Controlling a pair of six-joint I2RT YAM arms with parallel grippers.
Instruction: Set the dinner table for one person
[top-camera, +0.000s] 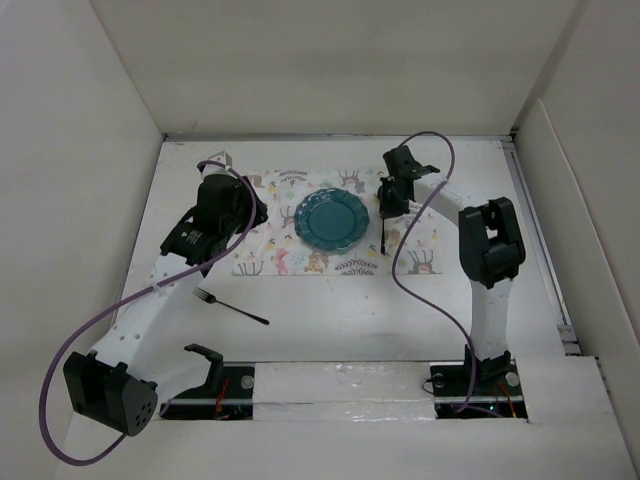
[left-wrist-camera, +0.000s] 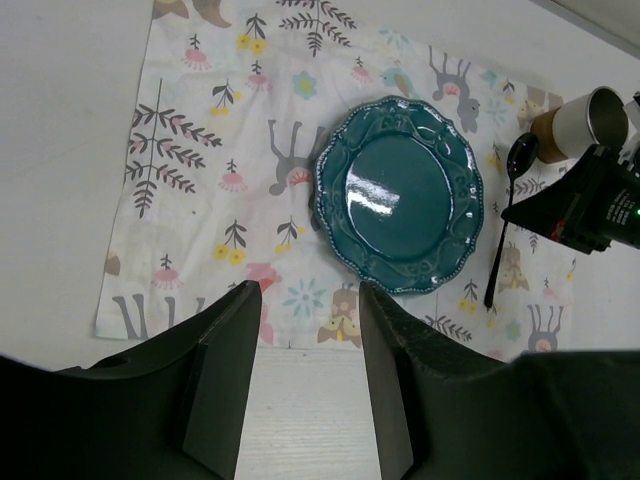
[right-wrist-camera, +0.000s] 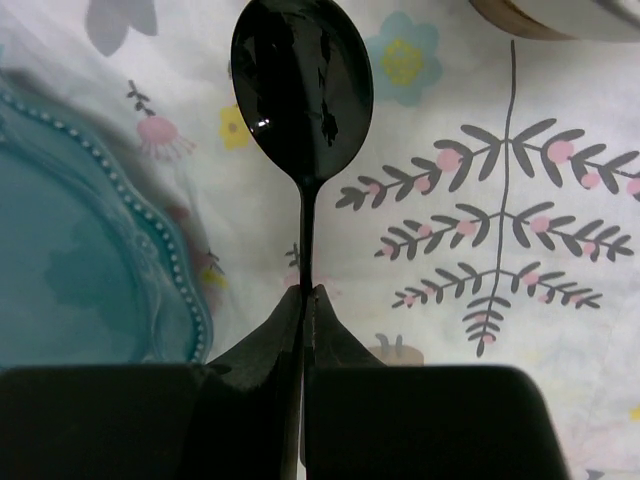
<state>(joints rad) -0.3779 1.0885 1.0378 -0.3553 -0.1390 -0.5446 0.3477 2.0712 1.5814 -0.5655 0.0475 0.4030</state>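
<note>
While the right end effector (right-wrist-camera: 305, 295) pinches the black spoon (right-wrist-camera: 302, 90) by its handle, the white desk (top-camera: 350, 320) lies flat beneath it, longer left to right. The spoon's bowl points toward the far edge, just right of the teal plate (top-camera: 331, 220) on the placemat (top-camera: 262, 262). The left end effector (left-wrist-camera: 308, 300) hangs partly open over the placemat's near edge. A fork (top-camera: 230, 305) lies on bare desk, near-left.
</note>
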